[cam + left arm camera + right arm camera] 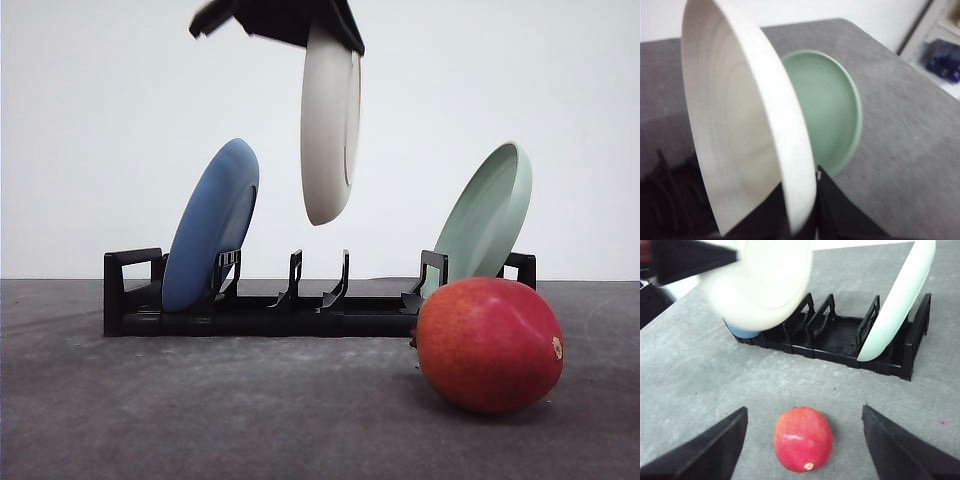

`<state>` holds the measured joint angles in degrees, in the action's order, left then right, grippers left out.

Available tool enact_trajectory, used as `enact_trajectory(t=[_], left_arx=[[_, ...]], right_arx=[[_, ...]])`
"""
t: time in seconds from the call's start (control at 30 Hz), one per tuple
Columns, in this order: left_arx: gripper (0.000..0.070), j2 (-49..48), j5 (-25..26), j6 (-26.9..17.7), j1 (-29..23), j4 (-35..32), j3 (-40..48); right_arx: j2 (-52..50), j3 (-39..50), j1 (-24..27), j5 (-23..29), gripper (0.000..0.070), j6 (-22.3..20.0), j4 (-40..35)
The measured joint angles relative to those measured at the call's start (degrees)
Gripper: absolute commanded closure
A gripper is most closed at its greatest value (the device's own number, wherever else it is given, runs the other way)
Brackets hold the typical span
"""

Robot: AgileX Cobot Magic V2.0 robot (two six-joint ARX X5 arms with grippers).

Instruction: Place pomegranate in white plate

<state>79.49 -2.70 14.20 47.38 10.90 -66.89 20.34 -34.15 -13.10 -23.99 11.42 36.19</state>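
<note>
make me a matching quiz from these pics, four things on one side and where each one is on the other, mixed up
Things:
1. white plate
2. blue plate
3. pale green plate
4. pomegranate

Places:
a. lying on the table in front of the rack
b. leaning in the rack's left end, seen from the front
c. held up in the air above the rack
d. leaning in the rack's right end, seen from the front

Pairs: 1-c, 2-b, 3-d, 4-a
</note>
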Motion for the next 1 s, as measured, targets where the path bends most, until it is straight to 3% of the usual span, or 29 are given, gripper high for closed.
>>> enact_trajectory(t=[0.13,0.23,0.37,0.6,0.77,1.0], left_arx=[[0.069,-2.2,-0.8,0.0,2.4,5.0,0.1],[0.069,-4.3,-4.5,-0.2,5.2,6.7,1.6],[0.069,-8.1,-10.0,-0.9,8.9,5.4,6.5],[0.069,-16.0,-13.7,-1.1,12.7,1.1,17.4],[0.069,-22.1,-19.2,-1.1,15.0,0.3,24.4],[0.069,-27.8,-21.6,-1.6,17.4,2.2,30.9]], right_arx=[[0.0,0.0,0.0,0.0,0.0242,0.0,0.0],[0.0,0.0,0.0,0.0,0.0242,0.0,0.0],[0.0,0.0,0.0,0.0,0.0243,0.0,0.0],[0.0,0.0,0.0,0.0,0.0242,0.0,0.0],[0.0,0.0,0.0,0.0,0.0242,0.0,0.0],[0.0,0.0,0.0,0.0,0.0243,0.0,0.0]])
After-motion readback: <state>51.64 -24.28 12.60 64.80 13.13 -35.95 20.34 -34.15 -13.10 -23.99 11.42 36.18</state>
